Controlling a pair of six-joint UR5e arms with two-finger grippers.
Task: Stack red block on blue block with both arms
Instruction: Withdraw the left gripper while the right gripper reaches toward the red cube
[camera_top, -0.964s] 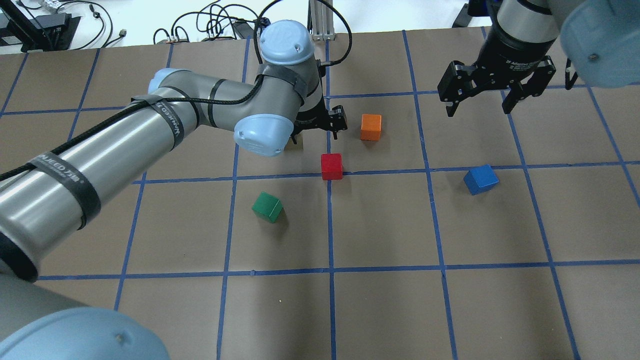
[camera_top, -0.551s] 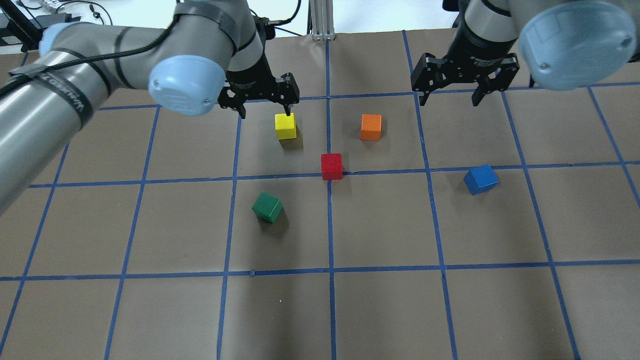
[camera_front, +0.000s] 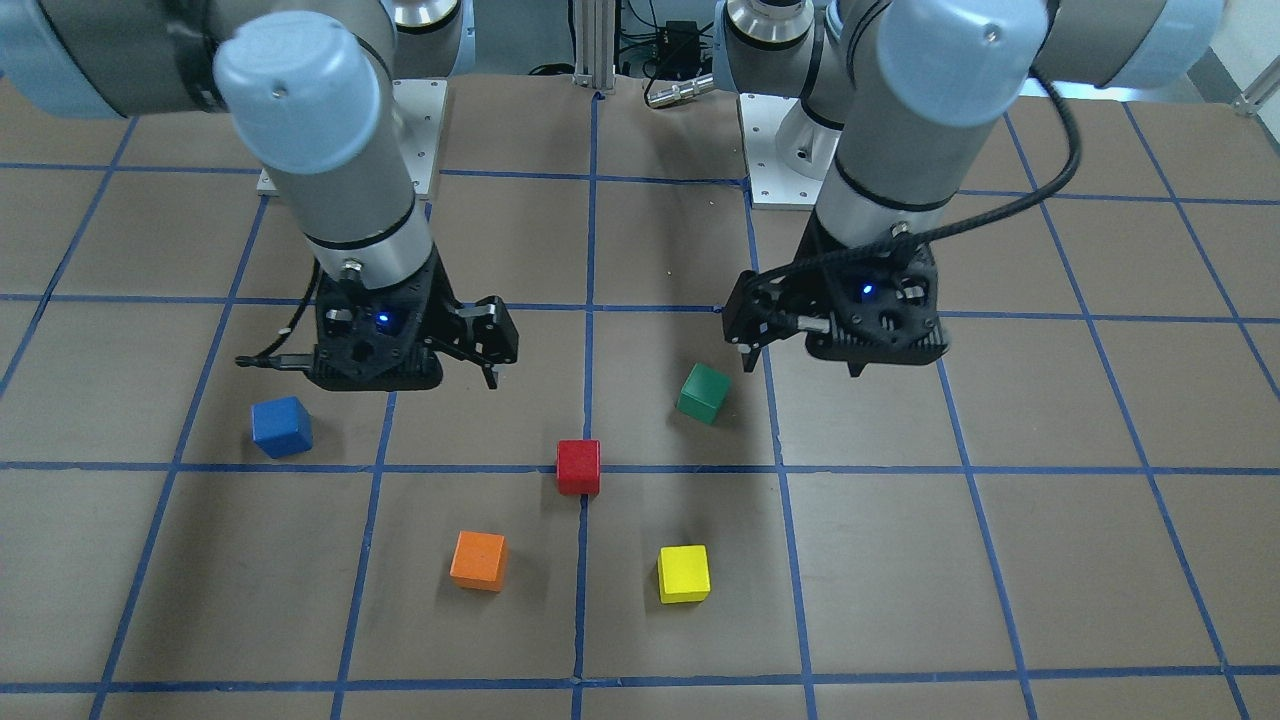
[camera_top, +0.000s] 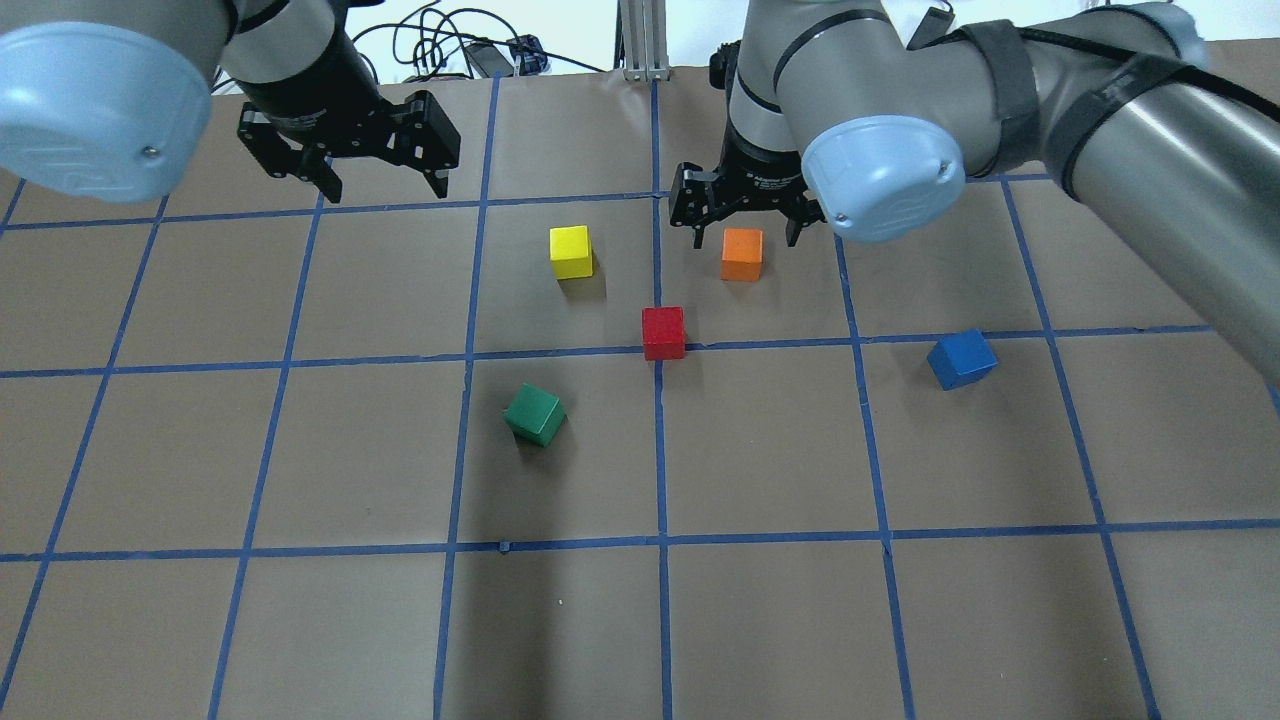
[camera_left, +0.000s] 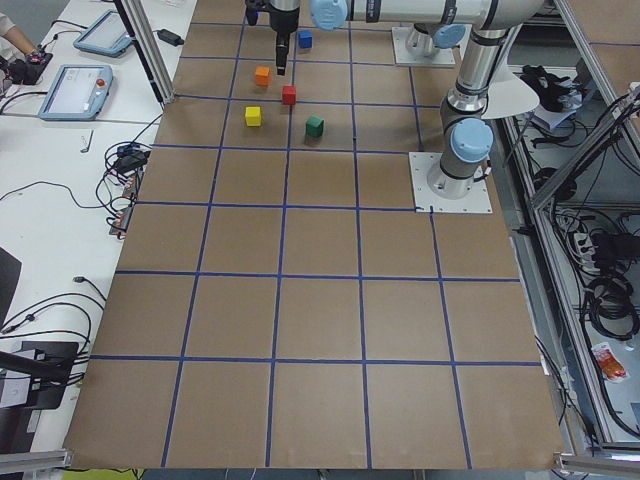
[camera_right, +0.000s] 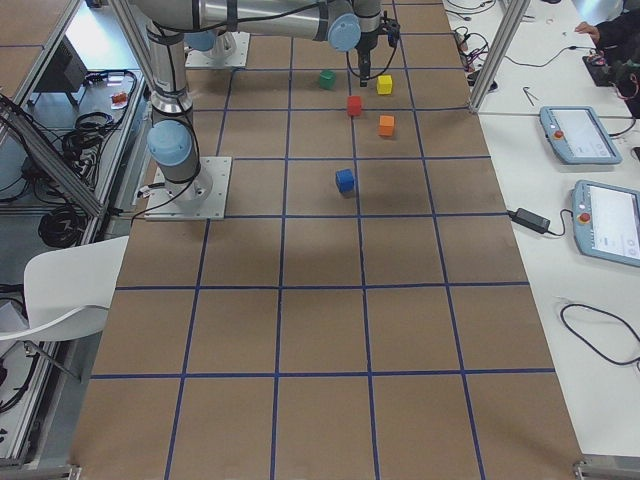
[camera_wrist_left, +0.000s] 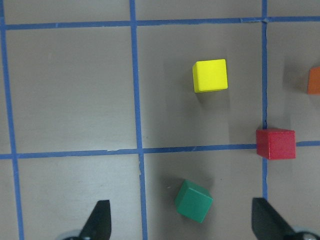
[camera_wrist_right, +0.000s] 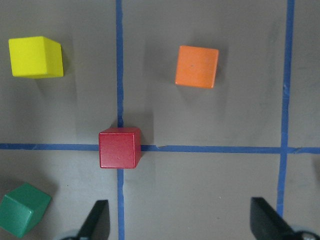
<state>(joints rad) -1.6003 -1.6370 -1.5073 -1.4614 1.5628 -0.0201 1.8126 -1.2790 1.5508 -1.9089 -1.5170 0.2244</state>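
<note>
At centre | right arm (camera_top: 1050, 90) has swung in; right gripper (camera_top: 745, 222) wide, empty, seemingly over bare table beside orange block (camera_top: 741, 254) | left gripper (camera_top: 388, 190) withdrawn, wide, empty | red block (camera_top: 664, 332) untouched, near orange block; blue block (camera_top: 961, 358) well apart; pickup pending

I read both wrists turned straight down. Left arm (camera_top: 90, 95) comes in at the overhead view's upper left, left gripper (camera_top: 385, 190) hanging with fingers spread wide. Right arm (camera_top: 1100, 110) reaches in toward centre, right gripper (camera_wrist_right: 182, 220) spread just as wide
</note>
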